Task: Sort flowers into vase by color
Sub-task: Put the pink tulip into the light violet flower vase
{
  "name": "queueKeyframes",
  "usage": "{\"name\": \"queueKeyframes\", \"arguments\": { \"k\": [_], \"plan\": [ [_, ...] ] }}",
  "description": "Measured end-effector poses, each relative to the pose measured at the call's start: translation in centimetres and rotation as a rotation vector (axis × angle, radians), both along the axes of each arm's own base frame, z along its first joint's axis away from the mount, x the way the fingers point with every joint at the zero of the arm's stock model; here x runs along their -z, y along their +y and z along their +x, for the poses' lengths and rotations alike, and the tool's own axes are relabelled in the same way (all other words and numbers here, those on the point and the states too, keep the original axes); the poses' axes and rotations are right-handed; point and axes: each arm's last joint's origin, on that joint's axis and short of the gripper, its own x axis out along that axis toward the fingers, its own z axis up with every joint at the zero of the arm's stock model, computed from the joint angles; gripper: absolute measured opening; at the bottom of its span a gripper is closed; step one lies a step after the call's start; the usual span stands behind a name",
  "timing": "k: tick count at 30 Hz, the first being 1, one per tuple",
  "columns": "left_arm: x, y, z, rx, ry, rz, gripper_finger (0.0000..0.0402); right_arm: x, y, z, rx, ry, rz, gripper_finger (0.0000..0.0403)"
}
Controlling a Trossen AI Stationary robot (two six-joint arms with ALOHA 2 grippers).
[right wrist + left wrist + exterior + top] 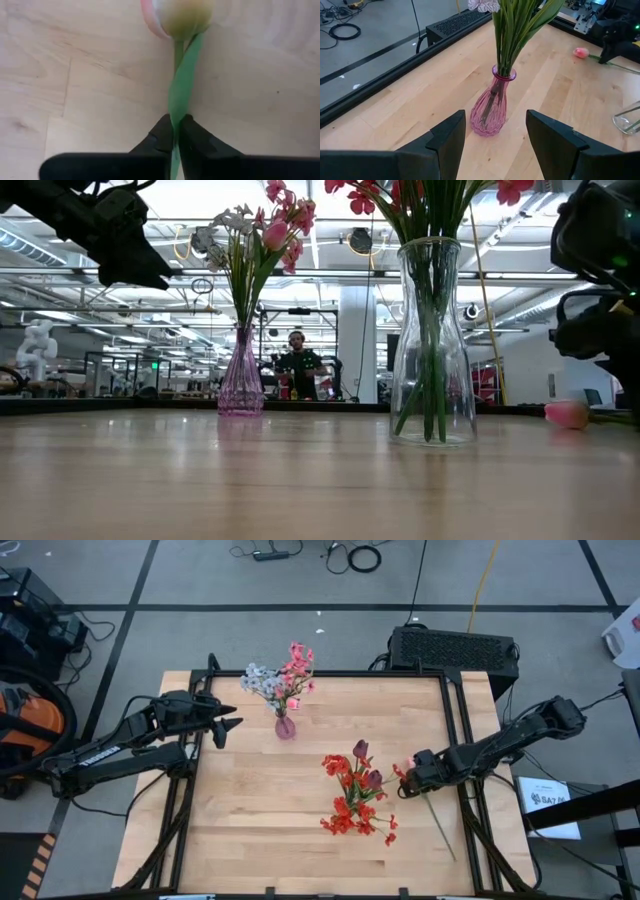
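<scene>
Already my right gripper [176,131] was pinched shut on the thin green stalk of the pink bud [178,17], low over the right side of the table [260,830], the flower lying flat on the wood just right of the clear vase [433,345] holding the red and maroon heads. My left gripper [495,135] hung with its fingers about half open, near the pink vase [492,107] at the far side. The risk I judged: the stalk was slim and held close behind the head, so it could slip or twist in a lift, and the long trailing stem could snag the clear vase.
</scene>
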Motion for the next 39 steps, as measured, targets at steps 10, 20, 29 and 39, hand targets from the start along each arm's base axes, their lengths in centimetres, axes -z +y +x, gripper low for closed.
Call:
{"name": "queueKeyframes", "arguments": {
  "k": [10,20,29,39],
  "plan": [
    [-0.3,0.0,0.2,0.035,-0.037,0.001,0.0215,-5.8,-1.2,2.2,0.087,-0.298,-0.322,0.0004],
    [-1.8,0.0,1.0,0.152,-0.206,0.040,0.0215,-18.0,-5.0,4.5,0.048,-0.519,-0.769,0.0001],
    [-2.8,-0.4,3.1,0.283,-0.315,0.046,0.0215,-24.7,-7.2,5.2,0.016,-0.687,-0.982,0.0001],
    [-2.6,-4.5,7.3,0.270,-0.331,0.130,0.0215,-25.0,-8.0,8.5,-0.263,-0.812,-1.005,0.0000]
  ]
}}
